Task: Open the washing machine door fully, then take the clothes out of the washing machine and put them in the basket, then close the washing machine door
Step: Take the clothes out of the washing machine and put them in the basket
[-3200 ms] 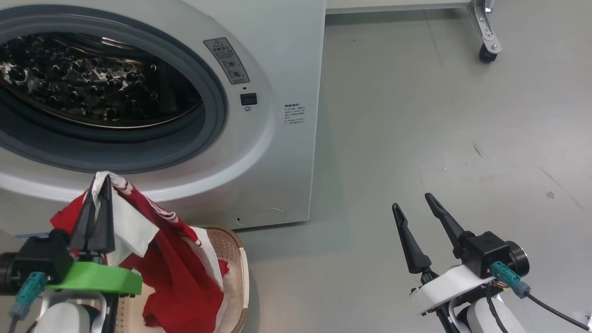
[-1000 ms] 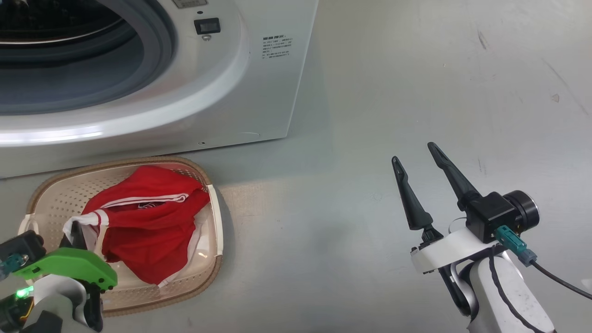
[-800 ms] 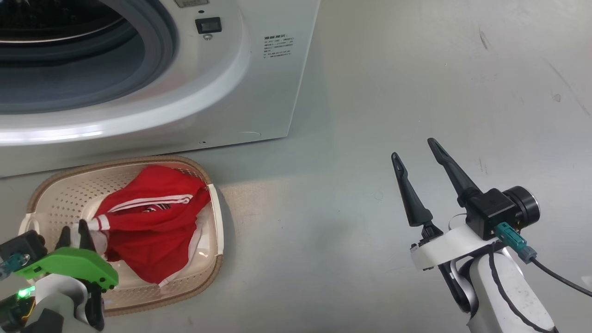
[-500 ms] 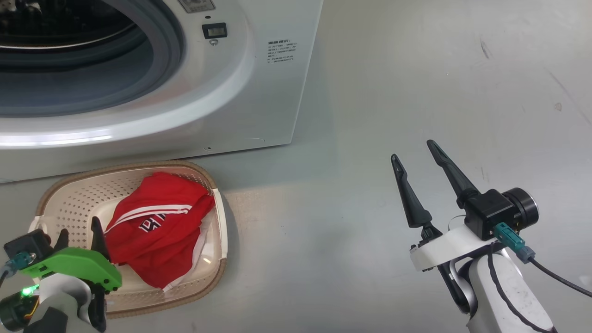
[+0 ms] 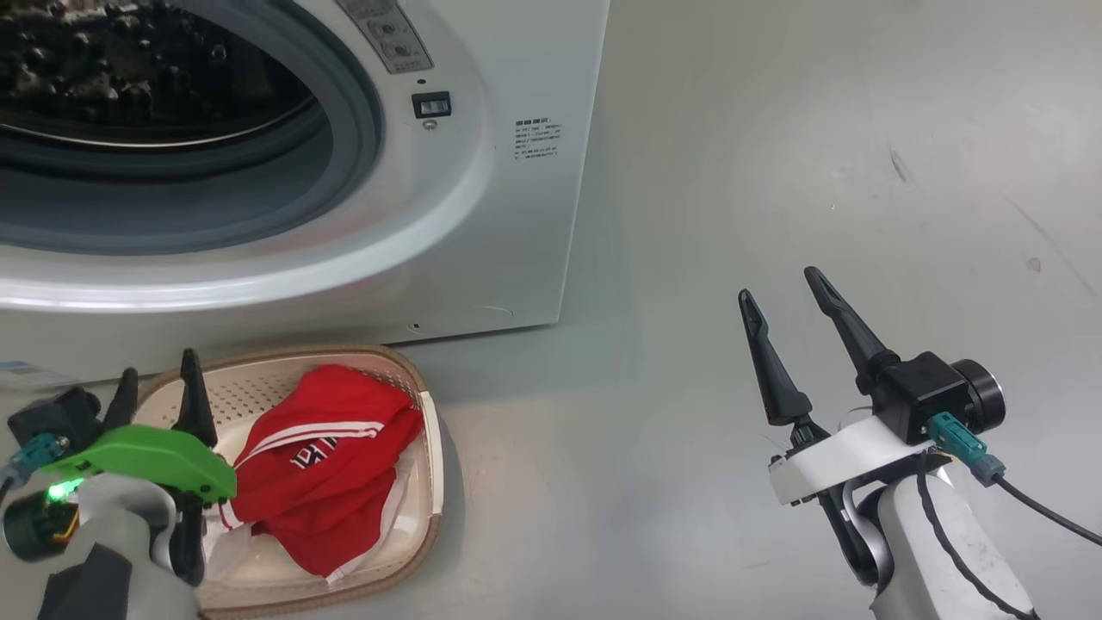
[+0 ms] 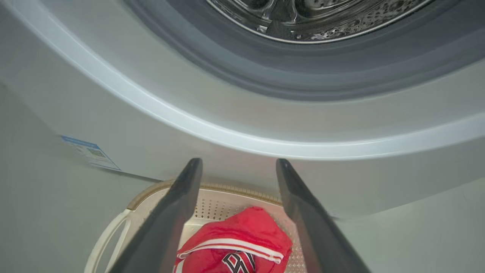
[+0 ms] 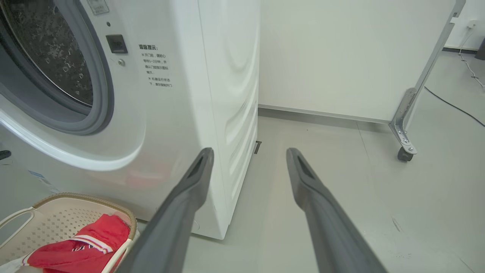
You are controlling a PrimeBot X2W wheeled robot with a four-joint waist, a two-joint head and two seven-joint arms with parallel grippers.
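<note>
The white washing machine (image 5: 516, 215) fills the upper left, its grey-ringed opening (image 5: 344, 155) uncovered and the steel drum (image 6: 303, 19) bare inside. The washing machine door is out of view. On the floor in front stands the cream basket (image 5: 430, 430) with the red, white-striped clothes (image 5: 327, 456) lying in it. My left gripper (image 5: 159, 368) hangs open over the basket's left end, nothing between its fingers; in its wrist view the gripper (image 6: 238, 161) frames the clothes (image 6: 235, 235) below. My right gripper (image 5: 779, 286) is open and empty over bare floor, well to the right.
The grey floor (image 5: 775, 129) stretches right of the machine. A metal leg on a caster (image 7: 403, 129) stands against a white wall panel behind, with a cable on the floor at far right. A blue label (image 6: 91, 151) sits low on the machine's front.
My left gripper has opened, let the red clothes drop into the basket and lifted off them. The head camera has tilted up, showing more of the drum. The right arm has hardly moved.
</note>
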